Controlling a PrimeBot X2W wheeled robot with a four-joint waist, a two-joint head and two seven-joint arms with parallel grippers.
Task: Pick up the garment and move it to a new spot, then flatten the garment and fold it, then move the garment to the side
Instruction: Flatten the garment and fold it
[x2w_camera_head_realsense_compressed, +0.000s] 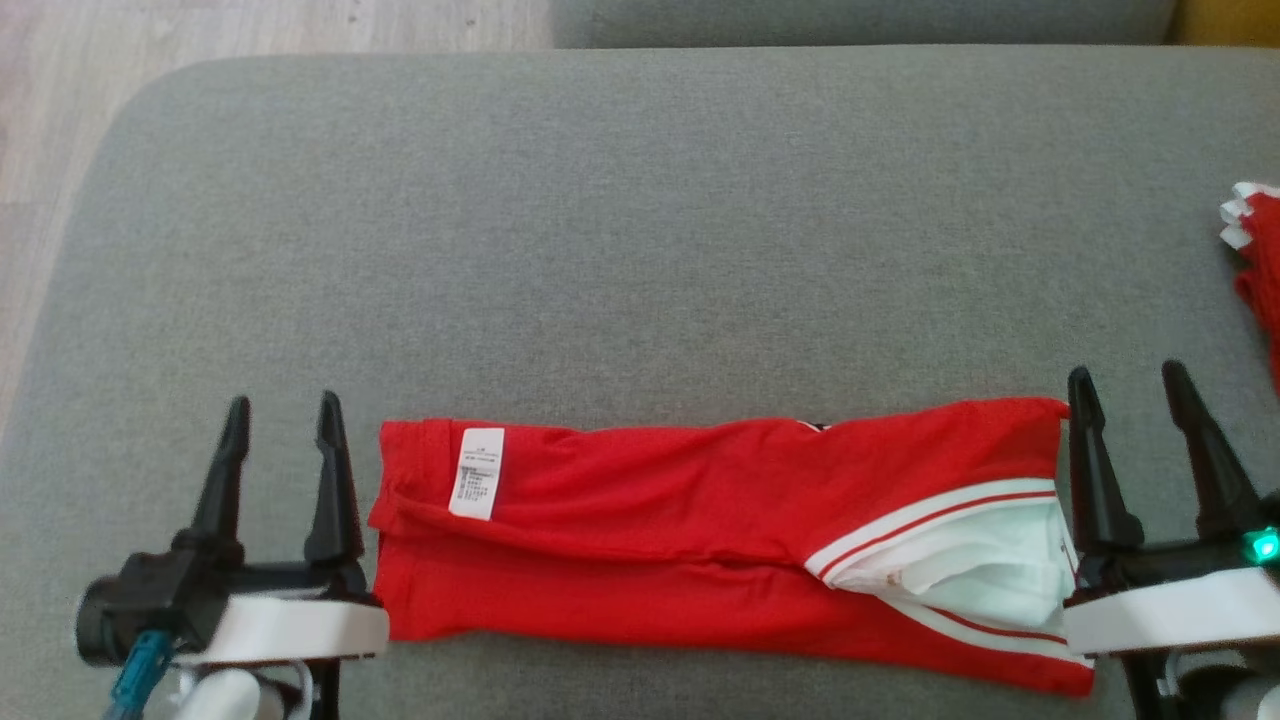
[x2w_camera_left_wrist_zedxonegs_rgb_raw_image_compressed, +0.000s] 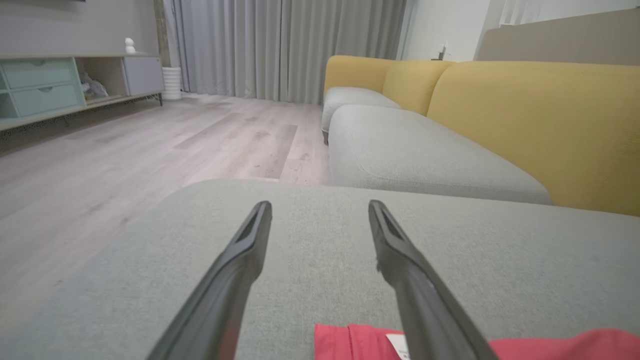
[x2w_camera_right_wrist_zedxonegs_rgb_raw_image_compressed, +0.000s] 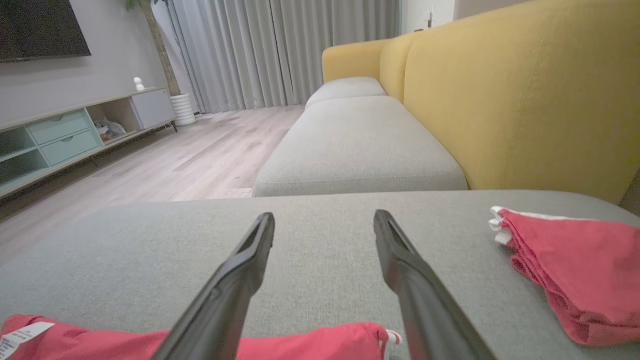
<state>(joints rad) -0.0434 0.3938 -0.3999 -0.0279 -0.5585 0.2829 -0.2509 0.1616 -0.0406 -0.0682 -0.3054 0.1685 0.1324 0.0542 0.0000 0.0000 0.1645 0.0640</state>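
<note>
- Grey cushion was the big thing here.
- Red garment lay in a long folded strip along the cushion's near edge.
- Left gripper hovered at the cushion's near left, fingers spread, empty.
- Right gripper, near right, same deal.

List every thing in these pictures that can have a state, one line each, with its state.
garment: folded into a long strip, flat on the cushion, label facing up.
second red garment: folded, lying at the cushion's right side.
left gripper: jaws open, empty, beside the garment's left end.
right gripper: jaws open, empty, beside its right end.
</note>
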